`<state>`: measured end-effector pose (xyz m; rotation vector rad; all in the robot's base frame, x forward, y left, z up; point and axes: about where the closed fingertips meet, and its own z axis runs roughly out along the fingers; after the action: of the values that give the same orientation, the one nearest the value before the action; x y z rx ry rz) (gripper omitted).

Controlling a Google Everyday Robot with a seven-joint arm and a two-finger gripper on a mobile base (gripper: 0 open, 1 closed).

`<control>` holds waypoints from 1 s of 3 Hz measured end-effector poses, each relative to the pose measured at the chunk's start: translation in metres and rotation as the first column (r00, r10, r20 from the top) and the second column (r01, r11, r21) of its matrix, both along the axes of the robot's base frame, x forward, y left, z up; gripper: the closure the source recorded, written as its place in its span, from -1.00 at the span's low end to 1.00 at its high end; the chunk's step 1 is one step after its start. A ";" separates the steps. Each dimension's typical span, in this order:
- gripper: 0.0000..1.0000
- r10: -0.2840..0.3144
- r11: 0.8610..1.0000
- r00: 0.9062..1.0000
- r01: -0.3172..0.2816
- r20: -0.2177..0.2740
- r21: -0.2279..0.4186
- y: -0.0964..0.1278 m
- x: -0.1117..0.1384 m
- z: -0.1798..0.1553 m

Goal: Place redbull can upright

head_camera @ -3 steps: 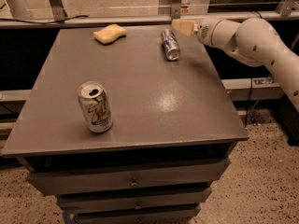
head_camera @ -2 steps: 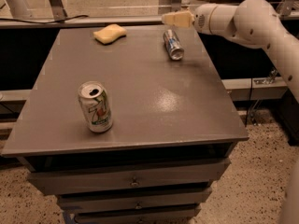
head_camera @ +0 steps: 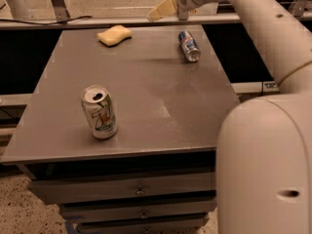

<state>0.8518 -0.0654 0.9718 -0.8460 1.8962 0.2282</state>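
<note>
My gripper [head_camera: 163, 9] hangs over the far edge of the counter [head_camera: 146, 82], spread or pressed together I cannot tell, with the redbull can [head_camera: 189, 46] lying on its side near it by the right edge, a yellow sponge [head_camera: 114, 34] further left, and a 7UP can [head_camera: 99, 112] upright toward the front left

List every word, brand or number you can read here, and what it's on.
"7": on the upright white-and-green can, front left.
Redbull can, lying on its side at the back: print too blurred to read.
Hand, above the far edge of the table: no text.
</note>
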 end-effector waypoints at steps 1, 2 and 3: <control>-1.00 -0.052 0.975 0.993 0.027 -0.109 -0.219 -0.015 0.002 -0.031; -1.00 -0.076 0.958 0.979 0.019 -0.189 -0.285 -0.032 -0.011 -0.047; -1.00 -0.096 0.964 0.972 0.038 -0.213 -0.262 -0.029 -0.008 -0.053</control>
<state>0.8443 -0.0947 0.9189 -0.9572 2.1960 0.0364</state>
